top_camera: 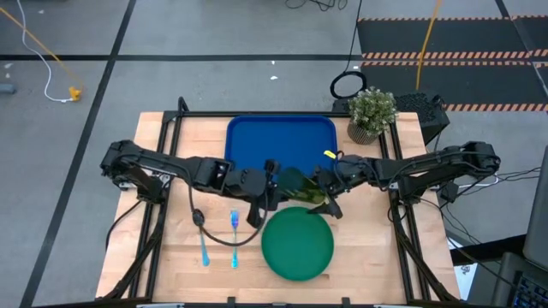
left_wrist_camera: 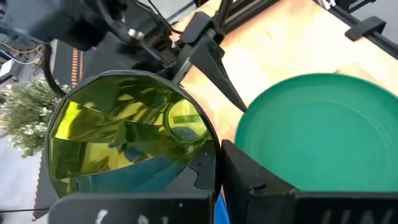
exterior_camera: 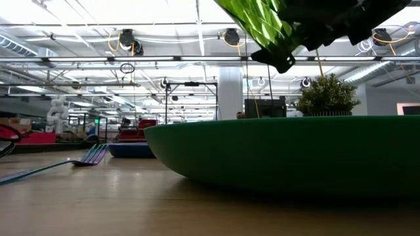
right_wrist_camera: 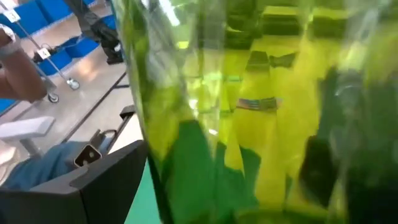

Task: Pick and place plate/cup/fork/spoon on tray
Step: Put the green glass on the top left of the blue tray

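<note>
The cup (top_camera: 295,182) is being held tilted in the air above the plate (top_camera: 297,244), clamped by the left gripper (top_camera: 324,190). The right gripper is being kept close alongside, open. Collision or slip could drop the cup short of the tray (top_camera: 257,141).

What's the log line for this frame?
left gripper: shut on cup, aloft near plate | right gripper: open beside cup | fork, spoon: on table

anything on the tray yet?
Not in what shows: the tray is bare blue there. Its near edge is covered by both grippers and the cup, held above it in the left gripper. Plate, fork and spoon lie on the table.
</note>
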Robot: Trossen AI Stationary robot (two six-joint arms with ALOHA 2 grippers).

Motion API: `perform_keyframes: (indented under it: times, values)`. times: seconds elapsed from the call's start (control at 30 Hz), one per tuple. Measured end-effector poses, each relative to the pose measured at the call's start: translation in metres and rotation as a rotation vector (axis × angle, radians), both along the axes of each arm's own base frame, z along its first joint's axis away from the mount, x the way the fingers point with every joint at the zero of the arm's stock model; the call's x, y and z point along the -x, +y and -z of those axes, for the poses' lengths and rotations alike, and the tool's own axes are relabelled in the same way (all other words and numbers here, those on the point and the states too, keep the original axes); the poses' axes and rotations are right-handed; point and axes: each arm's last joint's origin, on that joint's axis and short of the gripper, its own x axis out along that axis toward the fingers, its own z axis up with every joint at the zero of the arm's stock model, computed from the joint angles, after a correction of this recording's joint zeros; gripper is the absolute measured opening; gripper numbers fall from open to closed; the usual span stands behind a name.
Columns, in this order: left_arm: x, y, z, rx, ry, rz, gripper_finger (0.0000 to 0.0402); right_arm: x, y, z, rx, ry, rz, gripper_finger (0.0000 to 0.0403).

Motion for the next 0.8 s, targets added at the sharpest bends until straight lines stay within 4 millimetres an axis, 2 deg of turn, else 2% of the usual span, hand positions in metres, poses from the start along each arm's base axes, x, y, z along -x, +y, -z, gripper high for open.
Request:
perform_keyframes:
  times: [0.47, 0.63, 0.8]
  values:
    - [0.045, 0.010, -0.039, -0.017, -0.039, -0.018, 0.0007, 0.006, -0.004, 0.015, 0.134, 0.143, 0.088, 0.0400]
    - [0.059, 0.016, -0.042, -0.046, 0.000, -0.079, 0.0007, 0.007, -0.006, 0.017, 0.197, 0.156, 0.138, 0.0400]
    - [0.070, 0.032, -0.045, -0.096, 0.030, -0.207, 0.0007, 0.007, -0.010, 0.017, 0.328, 0.148, 0.208, 0.0400]
